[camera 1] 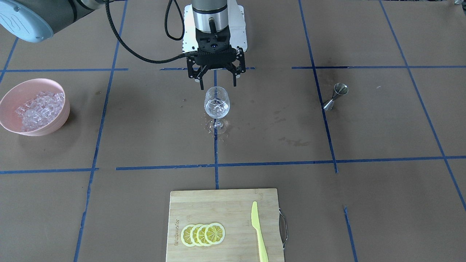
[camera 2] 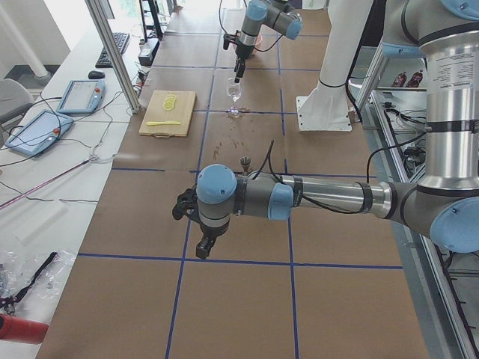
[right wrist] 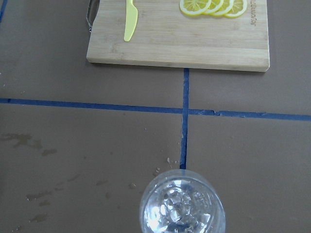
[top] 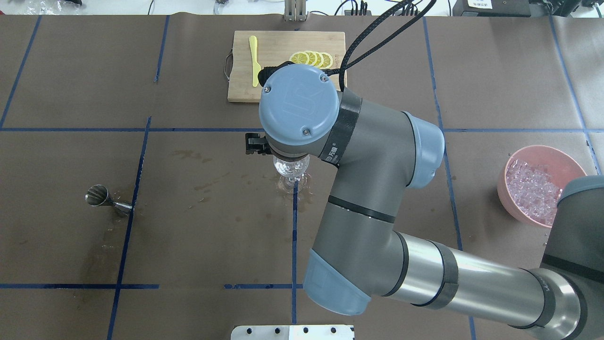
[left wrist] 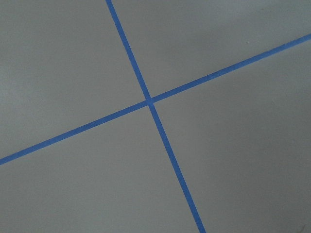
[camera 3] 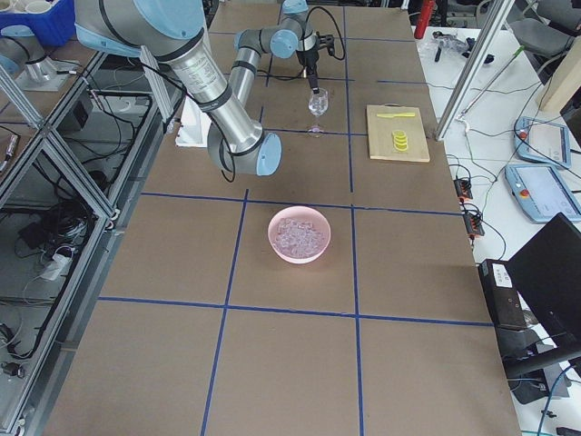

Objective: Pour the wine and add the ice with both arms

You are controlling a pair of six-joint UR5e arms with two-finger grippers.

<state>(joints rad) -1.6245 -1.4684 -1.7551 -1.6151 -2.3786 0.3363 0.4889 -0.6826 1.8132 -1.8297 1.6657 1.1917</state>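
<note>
A clear wine glass point(camera 1: 217, 105) stands at the table's middle with ice cubes point(right wrist: 181, 211) inside; whether there is any wine among them cannot be told. My right gripper point(camera 1: 217, 84) hangs open just above the rim, fingers either side of it, holding nothing. From overhead its wrist hides most of the glass point(top: 291, 168). A pink bowl point(camera 1: 11, 123) heaped with ice point(camera 1: 40, 109) sits toward the robot's right. My left gripper point(camera 2: 205, 247) shows only in the exterior left view, low over bare paper, and I cannot tell whether it is open. The left wrist view holds only crossed blue tape.
A steel jigger point(camera 1: 335, 96) stands toward the robot's left. A bamboo cutting board point(camera 1: 225, 203) at the far edge carries lemon slices point(camera 1: 203, 234) and a yellow knife point(camera 1: 259, 233). Wet stains point(camera 1: 291, 141) mark the brown paper around the glass.
</note>
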